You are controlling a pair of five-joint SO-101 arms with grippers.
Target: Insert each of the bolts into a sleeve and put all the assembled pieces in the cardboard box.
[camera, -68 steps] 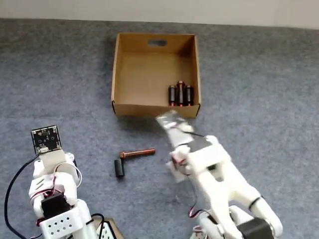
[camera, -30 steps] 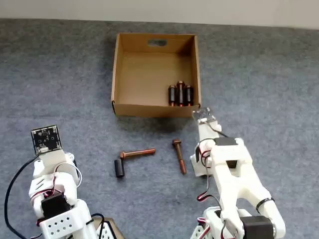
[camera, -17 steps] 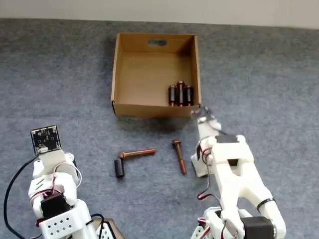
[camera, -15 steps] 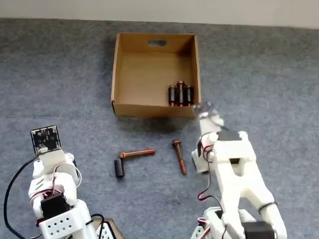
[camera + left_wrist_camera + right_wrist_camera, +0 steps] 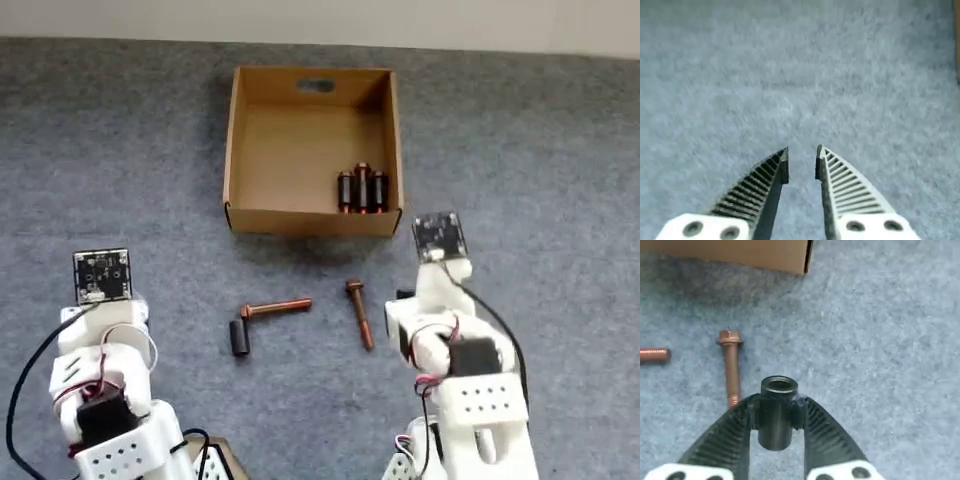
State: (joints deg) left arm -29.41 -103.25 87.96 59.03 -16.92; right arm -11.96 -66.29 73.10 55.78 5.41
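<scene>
The cardboard box (image 5: 310,150) stands at the far middle of the carpet, with three assembled pieces (image 5: 362,190) in its near right corner. In front of it lie two copper bolts (image 5: 275,308) (image 5: 358,313) and a loose black sleeve (image 5: 239,337). My right gripper (image 5: 777,402) is shut on another black sleeve (image 5: 776,415), held upright just above the carpet beside a bolt (image 5: 730,367). The right arm (image 5: 450,340) is folded back near the front edge. My left gripper (image 5: 801,162) hangs over bare carpet, jaws a little apart with nothing between them.
Grey carpet covers the whole table. The box's corner (image 5: 790,255) lies beyond the held sleeve, and the tip of the other bolt (image 5: 654,355) shows off to one side. The left arm (image 5: 100,370) is folded at the front left.
The right arm has drawn back from the box's near right corner and folded up toward the front edge. The left arm has shifted slightly. Bolts and loose sleeve have stayed put.
</scene>
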